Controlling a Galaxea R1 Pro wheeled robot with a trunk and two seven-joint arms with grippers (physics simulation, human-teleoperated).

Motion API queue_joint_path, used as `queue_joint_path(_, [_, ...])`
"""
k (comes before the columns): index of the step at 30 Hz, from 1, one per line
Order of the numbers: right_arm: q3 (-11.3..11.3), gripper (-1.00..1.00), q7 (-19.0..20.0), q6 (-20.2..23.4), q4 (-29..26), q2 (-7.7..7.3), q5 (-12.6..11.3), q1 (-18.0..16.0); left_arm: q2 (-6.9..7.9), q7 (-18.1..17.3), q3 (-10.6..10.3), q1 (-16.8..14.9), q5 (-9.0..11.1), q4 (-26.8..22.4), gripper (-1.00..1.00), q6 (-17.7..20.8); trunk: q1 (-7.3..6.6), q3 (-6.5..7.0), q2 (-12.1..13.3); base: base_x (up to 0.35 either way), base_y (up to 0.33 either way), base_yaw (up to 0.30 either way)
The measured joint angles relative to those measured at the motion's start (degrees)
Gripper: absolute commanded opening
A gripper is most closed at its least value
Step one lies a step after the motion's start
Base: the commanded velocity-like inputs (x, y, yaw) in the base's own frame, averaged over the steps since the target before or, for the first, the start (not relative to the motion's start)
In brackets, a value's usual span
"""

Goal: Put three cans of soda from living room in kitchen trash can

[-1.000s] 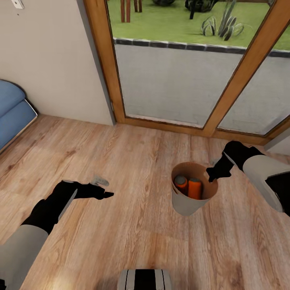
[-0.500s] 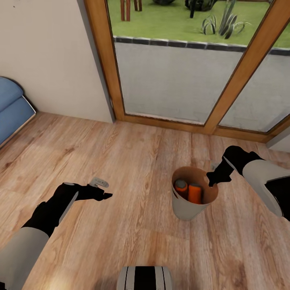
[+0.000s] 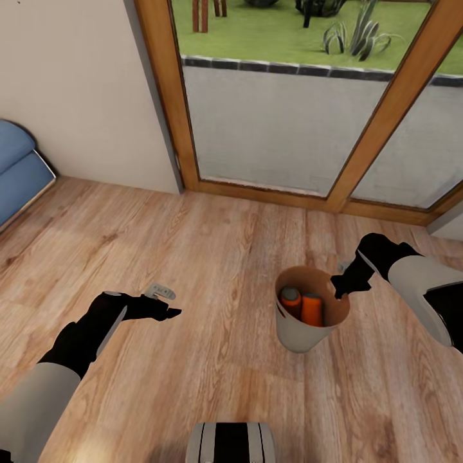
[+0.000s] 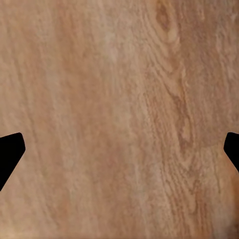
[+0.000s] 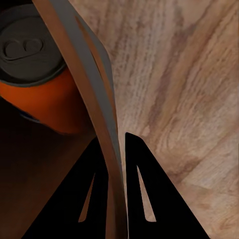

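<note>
The tash can, pale grey outside and copper-brown inside, is over the wood floor of the living room, in front of the glass doors. Two orange cans of soda stand inside it, grey tops up. My right gripper is shut on the bin's right rim. The right wrist view shows that gripper with one finger on each side of the thin bin wall, and an orange can just inside. My left gripper hangs open over bare floor. The kitchen is out of view.
Wood-framed glass doors stand straight ahead, with a plain wall to their left. A corner of the light blue sofa shows at the far left. A small grey piece sits by my left wrist. Open plank floor lies between my arms.
The whole view has shifted a little, so the sofa sits further left. The right gripper has kept its hold on the bin's rim, and the left arm has barely moved.
</note>
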Motion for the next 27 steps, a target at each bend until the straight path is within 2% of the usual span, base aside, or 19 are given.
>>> queue_joint_path(15, [0.11, -1.00, 0.00, -0.03, -0.05, -0.04, 0.05, 0.35, -0.19, 0.01, -0.26, 0.06, -0.45, 0.05, 1.00, 0.00, 3.29, -2.69, -6.01, 0.000, 0.000, 0.000])
queue_joint_path(20, [0.39, -1.00, -0.01, -0.07, -0.04, -0.01, 0.23, 0.34, -0.40, 0.00, -0.21, 0.02, -0.05, -0.02, 1.00, 0.00, 3.32, -2.92, -6.04, 0.000, 0.000, 0.000])
queue_joint_path(27, [0.22, -1.00, 0.02, -0.03, -0.05, -0.01, 0.06, 0.36, -0.44, 0.01, -0.30, 0.06, -0.40, 0.05, 1.00, 0.00, 3.51, -4.46, -6.13, 0.000, 0.000, 0.000])
